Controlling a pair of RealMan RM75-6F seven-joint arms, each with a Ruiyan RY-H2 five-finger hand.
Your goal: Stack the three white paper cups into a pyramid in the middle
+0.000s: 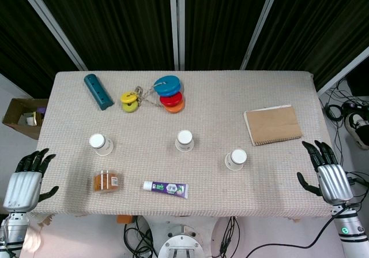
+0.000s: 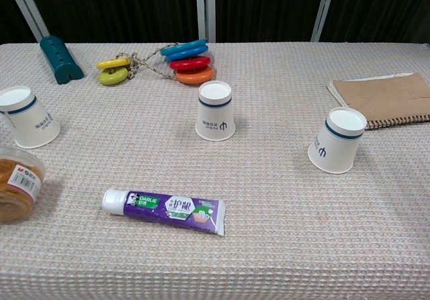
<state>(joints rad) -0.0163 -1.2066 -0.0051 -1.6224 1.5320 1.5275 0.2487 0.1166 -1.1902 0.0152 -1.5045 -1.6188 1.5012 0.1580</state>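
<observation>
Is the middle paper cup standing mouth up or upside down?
Upside down. The middle paper cup widens toward the table and its flat closed base faces up in the chest view.

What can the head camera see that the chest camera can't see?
Only the head view shows the left hand and right hand, both open at the table's sides, plus the cardboard box on the floor. Only the chest view lets you read the toothpaste tube label and the cups' printing up close. Both show the left cup, middle cup, right cup, notebook and colored discs.
</observation>
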